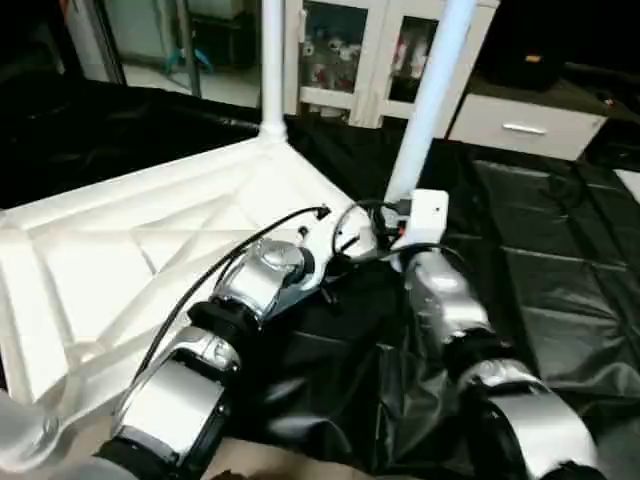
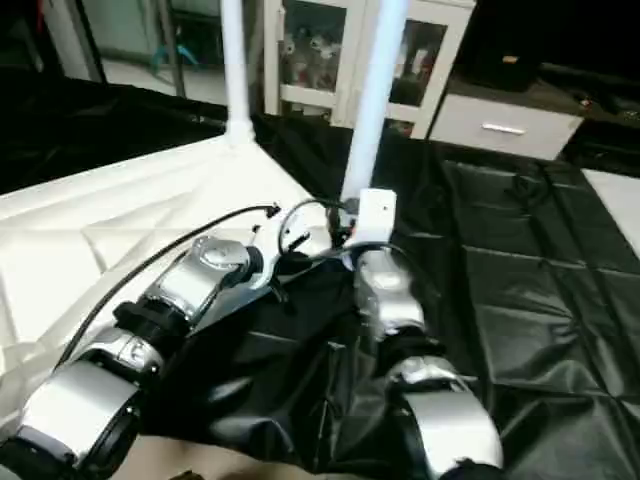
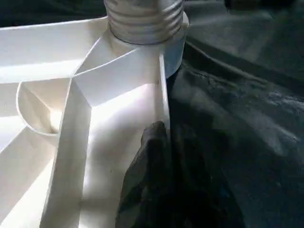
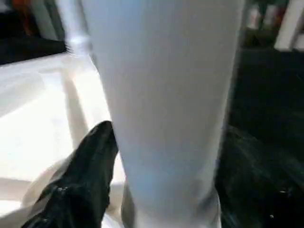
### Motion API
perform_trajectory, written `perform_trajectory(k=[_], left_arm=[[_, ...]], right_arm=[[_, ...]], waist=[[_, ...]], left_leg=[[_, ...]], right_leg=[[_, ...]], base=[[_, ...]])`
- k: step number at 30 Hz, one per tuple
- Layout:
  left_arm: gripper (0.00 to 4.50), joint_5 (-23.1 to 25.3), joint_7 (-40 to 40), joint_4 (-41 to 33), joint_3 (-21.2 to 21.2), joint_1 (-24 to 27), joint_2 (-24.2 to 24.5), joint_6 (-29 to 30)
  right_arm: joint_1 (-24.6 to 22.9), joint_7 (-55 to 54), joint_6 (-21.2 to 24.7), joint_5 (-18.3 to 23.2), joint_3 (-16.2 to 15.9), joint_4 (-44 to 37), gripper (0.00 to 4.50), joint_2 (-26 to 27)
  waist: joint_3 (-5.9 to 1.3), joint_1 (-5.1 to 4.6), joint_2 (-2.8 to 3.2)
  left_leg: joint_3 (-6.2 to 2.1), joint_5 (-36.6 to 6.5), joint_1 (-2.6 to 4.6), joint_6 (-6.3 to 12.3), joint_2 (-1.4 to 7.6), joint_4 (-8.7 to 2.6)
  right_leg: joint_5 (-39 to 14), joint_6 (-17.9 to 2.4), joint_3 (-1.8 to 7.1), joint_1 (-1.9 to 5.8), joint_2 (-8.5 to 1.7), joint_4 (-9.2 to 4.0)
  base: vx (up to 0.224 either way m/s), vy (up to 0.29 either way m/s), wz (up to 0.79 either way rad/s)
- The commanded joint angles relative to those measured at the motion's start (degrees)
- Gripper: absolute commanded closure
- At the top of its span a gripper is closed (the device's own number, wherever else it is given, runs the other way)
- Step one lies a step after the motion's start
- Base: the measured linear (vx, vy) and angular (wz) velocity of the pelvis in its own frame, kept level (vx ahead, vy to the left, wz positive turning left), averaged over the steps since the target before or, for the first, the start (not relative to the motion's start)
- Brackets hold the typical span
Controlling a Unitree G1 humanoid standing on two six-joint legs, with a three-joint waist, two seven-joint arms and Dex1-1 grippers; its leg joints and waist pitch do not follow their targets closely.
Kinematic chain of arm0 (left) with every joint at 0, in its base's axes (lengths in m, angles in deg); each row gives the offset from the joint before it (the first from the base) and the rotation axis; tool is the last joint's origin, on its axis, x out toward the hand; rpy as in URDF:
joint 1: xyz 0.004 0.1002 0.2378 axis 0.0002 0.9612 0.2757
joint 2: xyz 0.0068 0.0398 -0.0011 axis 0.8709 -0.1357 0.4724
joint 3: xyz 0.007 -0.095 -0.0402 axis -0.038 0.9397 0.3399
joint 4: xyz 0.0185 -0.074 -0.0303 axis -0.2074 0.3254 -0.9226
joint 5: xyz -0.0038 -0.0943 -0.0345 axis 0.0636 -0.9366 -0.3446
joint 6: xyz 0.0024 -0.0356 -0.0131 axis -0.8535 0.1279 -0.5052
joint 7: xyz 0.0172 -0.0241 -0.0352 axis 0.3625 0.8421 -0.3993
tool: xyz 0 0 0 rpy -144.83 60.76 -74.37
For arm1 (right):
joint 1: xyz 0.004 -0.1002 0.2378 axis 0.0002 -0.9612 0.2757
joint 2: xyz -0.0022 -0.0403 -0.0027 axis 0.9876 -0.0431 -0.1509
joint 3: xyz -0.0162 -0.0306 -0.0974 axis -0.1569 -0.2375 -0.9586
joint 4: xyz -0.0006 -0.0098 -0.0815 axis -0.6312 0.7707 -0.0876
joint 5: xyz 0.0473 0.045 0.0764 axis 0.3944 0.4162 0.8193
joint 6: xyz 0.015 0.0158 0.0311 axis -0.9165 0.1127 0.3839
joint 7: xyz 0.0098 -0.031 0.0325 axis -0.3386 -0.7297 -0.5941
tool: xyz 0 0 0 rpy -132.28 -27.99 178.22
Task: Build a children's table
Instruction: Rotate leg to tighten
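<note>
The children's table top (image 1: 150, 250) lies upside down on the black-draped worktable, its ribbed underside facing up. One white leg (image 1: 271, 60) stands upright in the far corner socket. A second leg (image 1: 430, 90) rises with a slight lean from the corner nearest my grippers; its threaded end (image 3: 142, 19) shows above the socket. My left gripper (image 3: 171, 142) is shut on the top's rim just short of that corner. My right gripper (image 4: 166, 156) stands open around the lower part of the second leg, with one black finger (image 4: 95, 161) beside the tube.
Black cloth (image 1: 540, 260) covers the worktable to the right of the top. Behind it stand a glass-door cabinet (image 1: 350, 50) and a white drawer unit (image 1: 525, 125). Cables loop over my wrists near the corner.
</note>
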Motion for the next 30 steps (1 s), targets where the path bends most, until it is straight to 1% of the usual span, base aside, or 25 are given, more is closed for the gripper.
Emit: perform_trajectory(k=[1, 2, 3, 4, 5, 6, 7, 8, 9, 10, 11, 12, 13, 14, 15, 16, 17, 18, 19, 20, 21, 22, 23, 24, 30], left_arm=[[4.5, 0.6, -3.6, -1.0, -2.0, 0.9, 0.8, -1.1], [4.5, 0.5, -4.5, -1.3, -2.1, 1.2, 1.3, -1.2], [4.5, 0.2, -7.2, -2.4, -2.5, 2.1, 2.5, -1.2], [4.5, 0.0, -9.1, -3.3, -2.8, 2.6, 3.4, -1.1], [4.5, 0.0, -9.3, -3.4, -2.8, 2.7, 3.5, -1.1], [4.5, -0.3, -11.7, -4.6, -3.2, 3.4, 4.6, -1.3], [4.5, -0.4, -12.2, -4.9, -3.3, 3.6, 4.9, -1.3], [4.5, -0.9, -17.5, -8.3, -4.6, 5.5, 7.8, -1.8], [4.5, -1.0, -18.3, -8.9, -4.8, 5.8, 8.3, -1.7], [4.5, -1.2, -19.8, -9.9, -5.2, 6.4, 9.2, -1.7], [4.5, -1.6, -22.5, -11.6, -5.7, 7.4, 10.6, -2.3], [4.5, -1.7, -23.1, -12.0, -5.9, 7.6, 10.8, -2.5], [4.5, -1.9, -23.9, -12.6, -6.0, 7.9, 11.3, -2.7], [4.5, -2.2, -26.0, -14.3, -6.5, 8.8, 12.5, -2.4], [4.5, -2.9, -29.1, -16.9, -7.3, 10.1, 14.1, -1.5], [4.5, -3.3, -31.2, -18.9, -7.9, 11.0, 15.3, -0.8], [4.5, -3.4, -31.6, -19.3, -8.0, 11.2, 15.5, -0.7], [4.5, -4.1, -34.1, -21.8, -8.7, 12.2, 16.6, 0.5], [4.5, -4.1, -34.1, -21.8, -8.7, 12.2, 16.6, 0.5], [4.5, -4.6, -35.8, -23.8, -9.3, 12.8, 17.4, 1.3], [4.5, -4.6, -35.8, -23.8, -9.3, 12.8, 17.4, 1.3], [4.5, -4.7, -36.8, -24.6, -9.7, 13.0, 17.7, 1.9], [4.5, -4.4, -37.5, -25.2, -10.3, 13.1, 18.1, 2.1], [4.5, -4.3, -37.4, -25.2, -10.3, 13.1, 18.1, 2.1], [4.5, -3.6, -36.0, -25.4, -10.5, 12.8, 17.4, 2.7]], right_arm=[[-1.2, 5.4, 3.1, 1.5, 0.1, -4.3, 0.98, -2.1], [-2.0, 8.7, 5.4, 2.8, 0.0, -6.1, 0.82, -2.9], [-4.7, 17.2, 10.7, 5.9, -1.2, -11.8, 0.73, -5.5], [-6.5, 22.4, 12.1, 6.5, -3.1, -15.2, 0.73, -7.6], [-6.7, 22.8, 12.2, 6.5, -3.3, -15.6, 0.64, -7.8], [-8.9, 28.0, 13.6, 6.9, -5.6, -19.5, 0.55, -10.4], [-9.4, 29.2, 13.9, 7.0, -6.1, -20.4, 0.46, -11.0], [-13.7, 40.0, 16.1, 8.0, -10.5, -27.4, 0.39, -17.5], [-14.2, 41.4, 16.1, 8.0, -11.0, -28.2, 0.39, -18.4], [-14.9, 43.4, 16.4, 8.1, -11.6, -29.1, 0.32, -19.9], [-15.7, 46.1, 17.4, 8.4, -12.3, -30.4, 0.11, -21.5], [-15.9, 46.7, 17.9, 8.5, -12.3, -30.9, 0.04, -21.8], [-16.2, 47.4, 18.7, 8.7, -12.3, -31.6, 0.04, -22.3], [-16.6, 49.1, 19.8, 8.8, -12.7, -32.7, 0.04, -23.3], [-17.0, 51.2, 20.6, 8.6, -13.4, -33.9, 0.04, -24.7], [-17.4, 52.6, 21.0, 8.4, -13.8, -34.9, 0.04, -25.7], [-17.5, 52.8, 21.1, 8.3, -13.9, -35.0, 0.04, -25.9], [-17.7, 53.9, 20.8, 8.0, -14.5, -35.6, 0.04, -26.9], [-17.7, 53.9, 20.8, 8.0, -14.5, -35.6, 0.04, -26.9], [-18.0, 55.2, 21.5, 8.3, -15.2, -36.6, 0.04, -28.1], [-18.0, 55.2, 21.5, 8.3, -15.2, -36.6, 0.04, -28.1], [-18.2, 56.4, 22.0, 8.5, -15.7, -36.8, 0.04, -28.7], [-18.1, 57.9, 22.0, 8.1, -16.4, -36.5, 0.04, -29.0], [-18.1, 58.0, 22.0, 8.0, -16.5, -36.5, 0.04, -28.9], [-18.0, 62.1, 24.1, 8.5, -18.1, -37.5, 0.04, -29.3]], waist=[[-4.01, -0.04, 0.79], [-4.06, 0.23, 0.85], [-3.99, 0.3, 1.17], [-4.14, 0.54, 1.08], [-4.07, 0.69, 1.17], [-4.1, 0.6, 1.55], [-4.04, 0.6, 1.34], [-3.86, 0.86, 1.43], [-3.86, 0.86, 1.43], [-3.72, 0.87, 1.23], [-3.57, 0.81, 2.32], [-3.5, 0.53, 1.82], [-3.45, 0.62, 1.79], [-3.47, 0.55, 2.63], [-3.53, 0.45, 2.35], [-3.52, 0.5, 2.85], [-3.54, 0.44, 2.71], [-3.78, 0.59, 3.01], [-3.8, 0.6, 3.09], [-3.74, 0.58, 2.32], [-3.74, 0.58, 2.32], [-3.73, 0.86, 2.34], [-3.69, 0.9, 2.51], [-3.73, 0.99, 2.59], [-3.78, 1.35, 2.47]], left_leg=[[0.89, -7.6, -0.02, 3.28, 0.25, -3.81], [0.91, -7.2, 0.04, 3.91, 0.21, -3.74], [0.85, -6.5, -0.03, 4.61, 0.22, -3.7], [0.77, -6.0, 0.06, 5.2, 0.28, -3.55], [0.72, -5.3, -0.15, 5.78, 0.37, -3.48], [0.66, -6.0, -0.14, 5.37, 0.4, -3.59], [0.72, -6.5, -0.07, 5.32, 0.44, -3.57], [0.56, -8.4, -0.07, 4.88, 0.64, -3.82], [0.56, -8.4, -0.07, 4.88, 0.64, -3.82], [0.7, -9.4, -0.02, 4.96, 0.8, -3.82], [0.64, -11.6, -0.09, 4.3, 0.75, -4.1], [0.73, -13.0, 0.02, 3.75, 0.86, -4.15], [0.67, -13.2, -0.06, 3.44, 0.74, -4.19], [0.59, -13.3, -0.12, 2.77, 0.75, -4.24], [0.62, -13.5, 0.02, 2.65, 0.83, -4.27], [0.62, -12.5, -0.15, 2.56, 0.88, -4.2], [0.68, -12.0, -0.22, 2.65, 0.91, -4.17], [0.74, -10.7, -0.04, 2.76, 0.94, -3.97], [0.81, -10.2, -0.04, 2.9, 0.94, -3.92], [1.05, -9.7, -0.13, 3.06, 0.84, -3.84], [1.05, -9.7, -0.13, 3.06, 0.84, -3.84], [1.05, -9.5, -0.08, 3.31, 0.9, -3.85], [1.01, -9.6, -0.22, 3.28, 0.95, -3.85], [0.99, -9.7, -0.16, 3.23, 0.94, -3.81], [1.1, -9.7, -0.17, 3.16, 0.9, -3.71]], right_leg=[[0.6, -15.1, 2.05, 4.03, -2.29, -3.0], [1.7, -15.5, 2.08, 4.19, -2.17, -2.87], [3.1, -15.9, 2.07, 4.22, -2.02, -2.72], [4.2, -16.1, 2.0, 4.38, -2.08, -2.64], [5.7, -16.3, 1.99, 4.34, -2.13, -2.58], [4.6, -16.5, 1.92, 4.31, -2.23, -2.64], [4.2, -16.6, 1.91, 4.38, -2.17, -2.8], [1.3, -16.2, 1.94, 4.62, -2.39, -3.11], [1.3, -16.2, 1.94, 4.62, -2.39, -3.11], [0.2, -16.3, 2.09, 4.43, -2.44, -3.16], [-3.5, -16.0, 2.06, 4.3, -2.53, -3.45], [-5.9, -15.6, 2.1, 4.1, -2.53, -3.77], [-7.0, -15.4, 2.07, 4.22, -2.48, -3.8], [-9.0, -15.0, 2.1, 4.08, -2.69, -3.89], [-9.5, -14.9, 2.05, 4.06, -2.61, -4.08], [-9.3, -14.9, 2.15, 4.07, -2.53, -3.84], [-8.8, -14.9, 2.16, 4.1, -2.52, -3.86], [-7.4, -15.3, 2.14, 3.91, -2.47, -3.59], [-6.7, -15.6, 2.12, 3.8, -2.38, -3.56], [-6.0, -15.9, 2.02, 3.82, -2.12, -3.56], [-6.0, -15.9, 2.02, 3.82, -2.12, -3.56], [-6.5, -15.8, 2.01, 3.71, -2.18, -3.48], [-7.4, -15.4, 2.0, 3.71, -2.27, -3.45], [-7.7, -15.4, 2.0, 3.69, -2.3, -3.44], [-9.0, -14.5, 2.06, 3.64, -2.38, -3.54]], base=[[0.0, 0.0, 0.0], [0.0, 0.0, 0.0], [0.0, 0.0, 0.0], [0.0, 0.0, 0.0], [0.0, 0.0, 0.0], [0.0, 0.0, 0.0], [0.0, 0.0, 0.0], [0.0, 0.0, 0.0], [0.0, 0.0, 0.0], [0.0, 0.0, 0.0], [0.0, 0.0, 0.0], [0.0, 0.0, 0.0], [0.0, 0.0, 0.0], [0.0, 0.0, 0.0], [0.0, 0.0, 0.0], [0.0, 0.0, 0.0], [0.0, 0.0, 0.0], [0.0, 0.0, 0.0], [0.0, 0.0, 0.0], [0.0, 0.0, 0.0], [0.0, 0.0, 0.0], [0.0, 0.0, 0.0], [0.0, 0.0, 0.0], [0.0, 0.0, 0.0], [0.0, 0.0, 0.0]])
